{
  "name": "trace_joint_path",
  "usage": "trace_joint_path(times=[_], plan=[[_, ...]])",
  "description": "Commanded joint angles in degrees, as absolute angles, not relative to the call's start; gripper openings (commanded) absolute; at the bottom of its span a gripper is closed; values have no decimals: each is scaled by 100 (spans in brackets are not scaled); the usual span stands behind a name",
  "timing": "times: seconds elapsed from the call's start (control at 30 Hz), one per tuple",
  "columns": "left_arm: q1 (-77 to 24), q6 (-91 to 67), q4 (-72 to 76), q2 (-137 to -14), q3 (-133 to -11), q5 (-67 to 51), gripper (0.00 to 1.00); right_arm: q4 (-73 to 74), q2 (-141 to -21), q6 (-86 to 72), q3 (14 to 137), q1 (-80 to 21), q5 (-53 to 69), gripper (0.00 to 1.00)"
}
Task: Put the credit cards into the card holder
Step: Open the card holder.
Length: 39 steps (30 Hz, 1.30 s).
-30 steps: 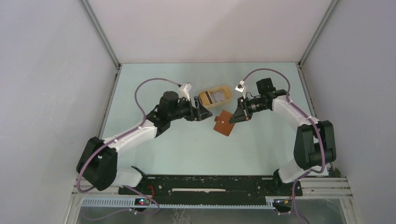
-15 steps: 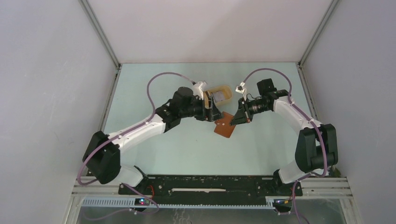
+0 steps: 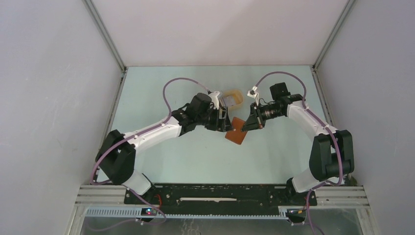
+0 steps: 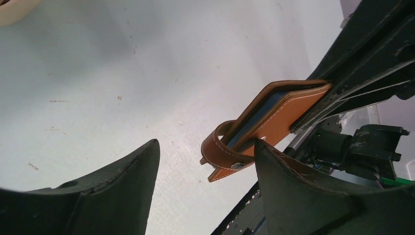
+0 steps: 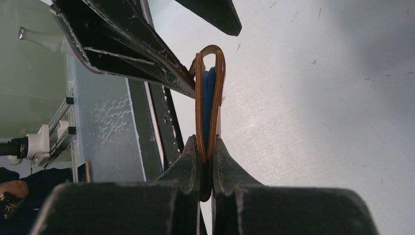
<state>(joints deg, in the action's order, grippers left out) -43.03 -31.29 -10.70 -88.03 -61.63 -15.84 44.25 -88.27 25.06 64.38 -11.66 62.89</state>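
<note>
Right wrist: right gripper [image 5: 206, 143], jaws tight on card holder [image 5: 198, 98]; left gripper [image 4: 205, 144], jaws apart.

no readable text, no labels, no brand marks, no numbers visible

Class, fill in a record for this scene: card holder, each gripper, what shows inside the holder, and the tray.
Card holder: brown leather, flaps nearly closed
Right gripper: shut on the card holder
Left gripper: open, at its snap strap
Inside: blue edge between flaps, perhaps a card
Tray: tan, partly hidden behind left gripper
</note>
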Motion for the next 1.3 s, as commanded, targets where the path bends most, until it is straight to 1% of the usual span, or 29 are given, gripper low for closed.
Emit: trace_joint_path(times=[0.0, 0.27, 0.53, 0.8, 0.87, 0.97, 1.03, 1.17, 1.23, 1.27], plan=[[-4272, -2955, -1290, -8702, -6336, -1179, 74, 4513, -8674, 2661, 6486, -1121, 6545, 0], [-4116, -2977, -1197, -8570, -6134, -1233, 63, 4548, -8701, 2700, 6489, -1121, 6586, 0], [-3998, -2938, -769, -8629, -6004, -1756, 53, 4637, -8666, 2823, 6486, -1134, 6669, 0], [-3989, -2958, -265, -8815, -5920, -2542, 53, 4649, -8667, 2847, 6491, -1132, 6693, 0], [-3989, -2935, -228, -8853, -5925, -2639, 51, 4669, -8653, 2868, 6493, -1126, 6702, 0], [-3977, -2909, -191, -8900, -5935, -2769, 40, 4691, -8651, 2899, 6494, -1128, 6714, 0], [-3963, -2905, -167, -8935, -5935, -2817, 26, 4702, -8648, 2913, 6487, -1117, 6723, 0], [-3913, -2886, -184, -8934, -5902, -2859, 11, 4728, -8640, 2942, 6492, -1118, 6734, 0], [-3882, -2839, -199, -8902, -5877, -2886, 1, 4737, -8640, 2951, 6491, -1100, 6733, 0], [-3877, -2816, -211, -8889, -5865, -2907, 0, 4736, -8640, 2953, 6488, -1092, 6734, 0]])
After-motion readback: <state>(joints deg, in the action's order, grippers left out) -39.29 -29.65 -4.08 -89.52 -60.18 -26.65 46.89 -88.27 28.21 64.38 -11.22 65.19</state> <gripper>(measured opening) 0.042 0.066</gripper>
